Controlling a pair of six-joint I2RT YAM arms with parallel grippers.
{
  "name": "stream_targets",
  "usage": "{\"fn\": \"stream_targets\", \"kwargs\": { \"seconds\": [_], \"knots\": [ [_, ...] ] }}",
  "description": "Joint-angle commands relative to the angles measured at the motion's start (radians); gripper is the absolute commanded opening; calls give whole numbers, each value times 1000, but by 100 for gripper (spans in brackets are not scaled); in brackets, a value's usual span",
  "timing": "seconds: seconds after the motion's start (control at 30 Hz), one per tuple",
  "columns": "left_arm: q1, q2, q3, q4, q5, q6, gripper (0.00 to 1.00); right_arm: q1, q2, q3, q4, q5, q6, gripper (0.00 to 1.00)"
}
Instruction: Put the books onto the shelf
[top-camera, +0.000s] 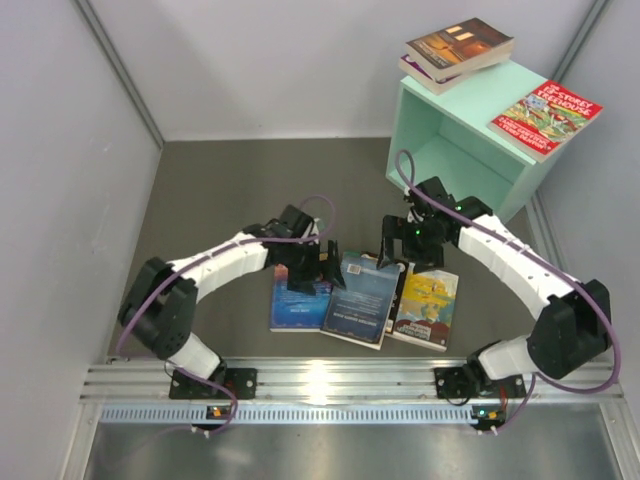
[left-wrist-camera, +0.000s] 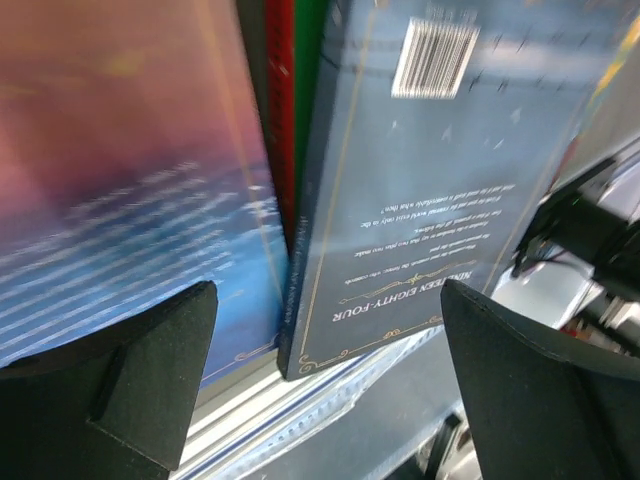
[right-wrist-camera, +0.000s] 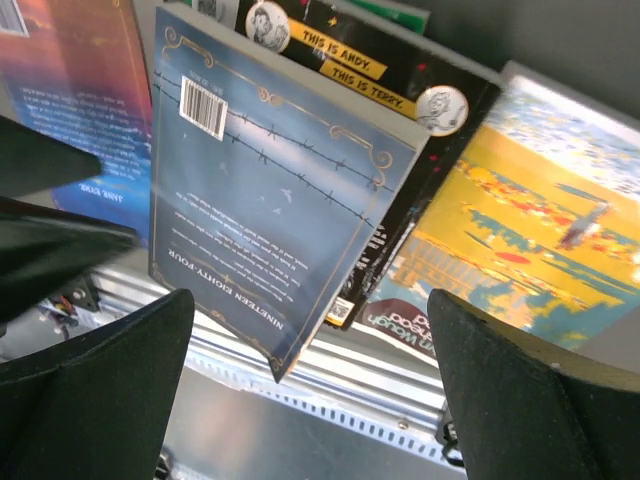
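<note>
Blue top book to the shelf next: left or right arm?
Right, probably. The right claw, open, hangs over the blue book, and the shelf stands on that side. The left claw, also open, reaches it too but sits farther from the shelf.

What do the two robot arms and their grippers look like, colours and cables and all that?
Both the left arm and right arm have white link shells between black joint housings, on black bases. A purple cable loops along each arm. The left gripper and right gripper are black, each with two broad, wedge-shaped matte fingers.
</note>
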Motion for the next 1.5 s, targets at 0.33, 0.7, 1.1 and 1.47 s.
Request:
{"fn": "stream_targets", "kwargs": {
  "seconds": [0.33, 0.7, 1.1, 1.47],
  "knots": [
    [-168, 216, 59, 94, 40, -3, 98, 1, 57, -290, 318, -241, 51, 100],
    [-190, 315, 67, 88, -35, -13, 0, 0, 133, -340, 398, -292, 50, 100],
    [-122, 172, 163, -77, -77, 63, 0, -112, -90, -259, 240, -236, 5, 100],
    [-29, 89, 376, 44, 244, -55, 0, -275, -310, -228, 450, -449, 192, 100]
  ]
}}
